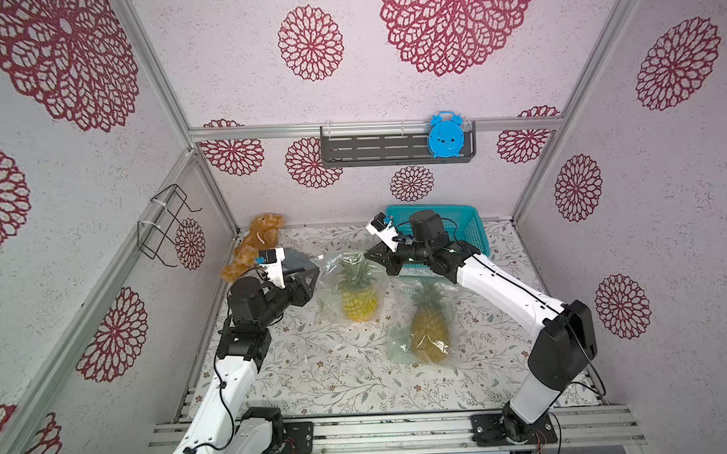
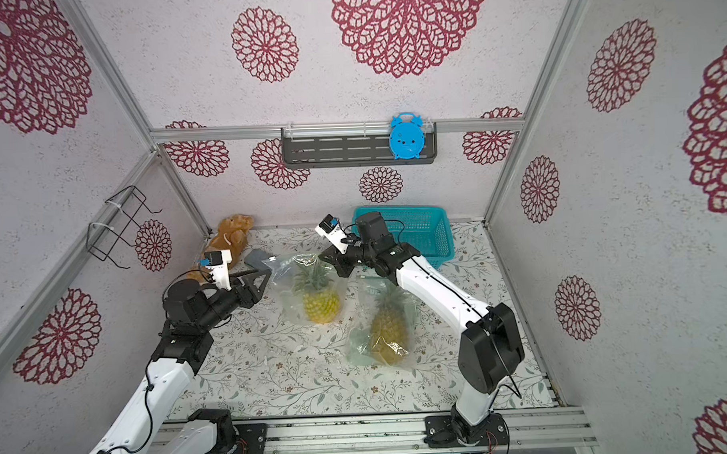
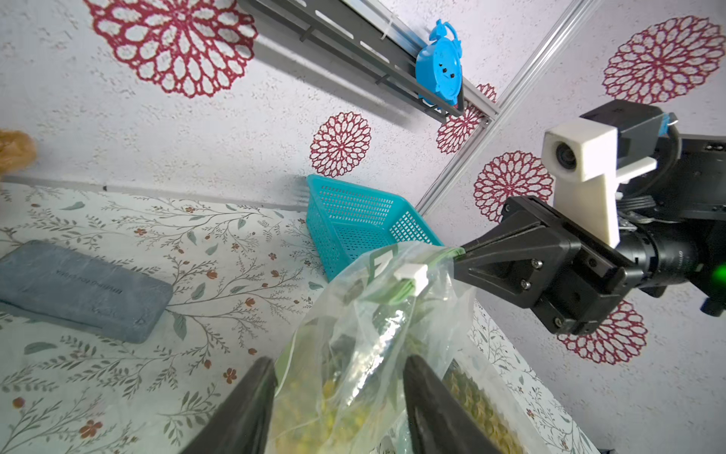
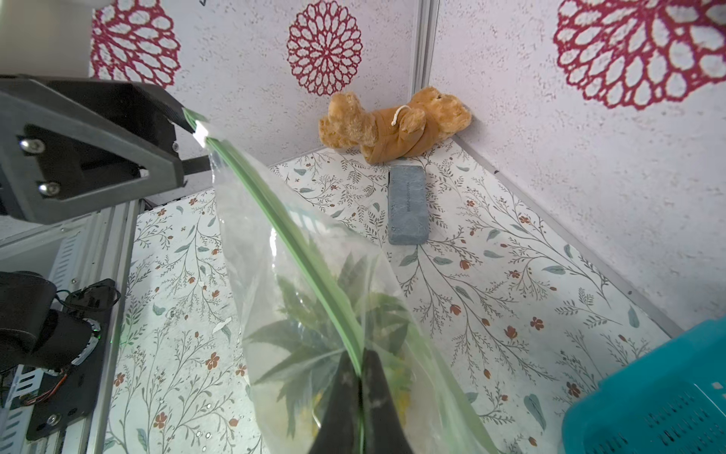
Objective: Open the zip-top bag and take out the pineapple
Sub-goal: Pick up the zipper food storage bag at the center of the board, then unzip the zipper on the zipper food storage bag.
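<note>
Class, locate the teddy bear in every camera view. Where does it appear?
Both top views: teddy bear in the far left corner.
Left wrist: only a sliver, at the frame's edge.
Right wrist: whole, lying in the wall corner.
Shared landmark: teal basket.

You had the left gripper (image 3: pixel 338 359) with its two dark fingers (image 3: pixel 251 408) standing apart, and the clear zip-top bag (image 3: pixel 365 342) rose between them. Through the film the pineapple (image 3: pixel 310 416) showed yellow-green and blurred. At the bag's top a white slider (image 3: pixel 412 275) sat on the green zip strip. Just beside it the right gripper (image 3: pixel 460 254) had its tips closed on the bag's edge. Behind stood a teal basket (image 3: pixel 353 220). A grey block (image 3: pixel 78 287) lay on the floral table cover (image 3: pixel 118 373), and a blue alarm clock (image 3: pixel 438 74) sat on the wall shelf (image 3: pixel 353 43).
</note>
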Available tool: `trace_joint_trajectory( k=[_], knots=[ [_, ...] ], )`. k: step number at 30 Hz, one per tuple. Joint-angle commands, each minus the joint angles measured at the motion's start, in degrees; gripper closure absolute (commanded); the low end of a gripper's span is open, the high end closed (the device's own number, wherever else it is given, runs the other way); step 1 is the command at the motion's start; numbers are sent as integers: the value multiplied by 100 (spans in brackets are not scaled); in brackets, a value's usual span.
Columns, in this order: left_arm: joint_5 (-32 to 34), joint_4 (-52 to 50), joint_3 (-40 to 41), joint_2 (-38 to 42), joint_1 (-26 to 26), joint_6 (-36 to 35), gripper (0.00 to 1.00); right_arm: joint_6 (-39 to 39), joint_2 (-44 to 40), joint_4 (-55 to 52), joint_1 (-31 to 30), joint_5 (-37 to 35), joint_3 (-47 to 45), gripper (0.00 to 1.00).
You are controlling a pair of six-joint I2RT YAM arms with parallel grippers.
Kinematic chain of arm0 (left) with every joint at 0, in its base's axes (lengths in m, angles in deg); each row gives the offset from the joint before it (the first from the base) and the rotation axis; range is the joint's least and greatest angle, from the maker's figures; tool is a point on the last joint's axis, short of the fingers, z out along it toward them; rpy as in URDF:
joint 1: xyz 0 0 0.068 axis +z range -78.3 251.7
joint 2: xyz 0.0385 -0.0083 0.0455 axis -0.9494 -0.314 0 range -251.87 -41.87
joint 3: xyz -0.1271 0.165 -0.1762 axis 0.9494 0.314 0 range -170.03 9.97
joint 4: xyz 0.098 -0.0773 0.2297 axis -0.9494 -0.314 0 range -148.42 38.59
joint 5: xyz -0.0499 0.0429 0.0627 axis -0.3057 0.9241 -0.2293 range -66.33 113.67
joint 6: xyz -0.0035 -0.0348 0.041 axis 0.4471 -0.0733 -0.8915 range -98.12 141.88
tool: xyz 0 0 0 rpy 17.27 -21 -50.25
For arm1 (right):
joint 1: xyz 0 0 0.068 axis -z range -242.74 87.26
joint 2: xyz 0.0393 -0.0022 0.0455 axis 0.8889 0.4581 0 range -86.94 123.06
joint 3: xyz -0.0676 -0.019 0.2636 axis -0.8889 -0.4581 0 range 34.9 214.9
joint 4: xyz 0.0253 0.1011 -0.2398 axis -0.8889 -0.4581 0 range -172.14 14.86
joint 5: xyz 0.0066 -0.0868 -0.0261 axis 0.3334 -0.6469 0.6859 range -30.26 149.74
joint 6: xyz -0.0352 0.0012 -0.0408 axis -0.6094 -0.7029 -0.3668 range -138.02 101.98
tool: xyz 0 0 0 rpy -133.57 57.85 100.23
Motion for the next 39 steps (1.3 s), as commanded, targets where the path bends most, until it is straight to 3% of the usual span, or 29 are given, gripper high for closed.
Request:
trace_joint_trajectory(
  k=[1, 10, 17, 23, 26, 27, 33, 39],
  knots=[
    [-179, 506, -31, -160, 40, -269, 44, 141, -14, 208, -27, 238, 222, 100],
    [-497, 746, -265, -609, 58, -576, 57, 150, -14, 155, -20, 339, 274, 100],
    [-627, 952, -316, -777, 58, -663, 61, 149, 4, 128, -26, 402, 308, 100],
    [-735, 967, -454, -943, 58, -722, 82, 150, 4, 93, -27, 453, 352, 100],
    [-880, 929, -502, -956, 58, -706, 100, 141, 0, 68, -22, 448, 376, 100],
    [-910, 889, -524, -951, 58, -706, 100, 127, -11, 84, -25, 444, 380, 100],
    [-1214, 348, -763, -894, 51, -787, 100, -256, -101, 78, -77, 429, 516, 68],
    [-1507, 51, -962, -995, 29, -803, 100, -847, 144, -198, -165, 725, 1031, 57]
  ],
)
